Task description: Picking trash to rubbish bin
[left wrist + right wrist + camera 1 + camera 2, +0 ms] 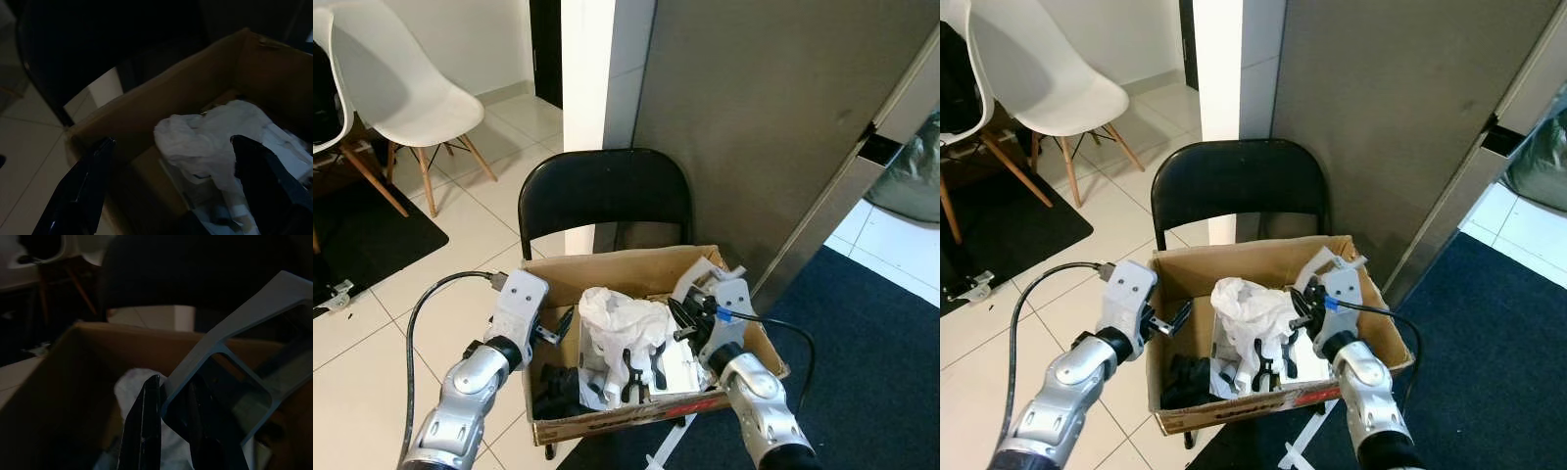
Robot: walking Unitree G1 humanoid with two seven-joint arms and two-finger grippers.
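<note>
1. Cardboard box (607,266) resting on the seat of a black folding chair (603,188), beside a grey panel (773,108); crumpled white plastic bag (619,315) and other trash heaped inside.
2. Left end effector (1175,318) at the box's left wall, fingers spread wide; in the left wrist view, one finger (83,188) outside the cardboard wall and the other (266,171) over the bag.
3. Right end effector (168,423) above the box's right side, fingers nearly together and closed on a grey plastic frame piece (234,352); grip on the frame legible from the right wrist view, while the head views give only the pale piece jutting past the wrist.
4. White shell chair (396,83) and dark mat (372,230) on the tiled floor (460,294) in the head views.
5. No legible writing or brand; red strip along the box's front edge (1317,394), content unreadable.
</note>
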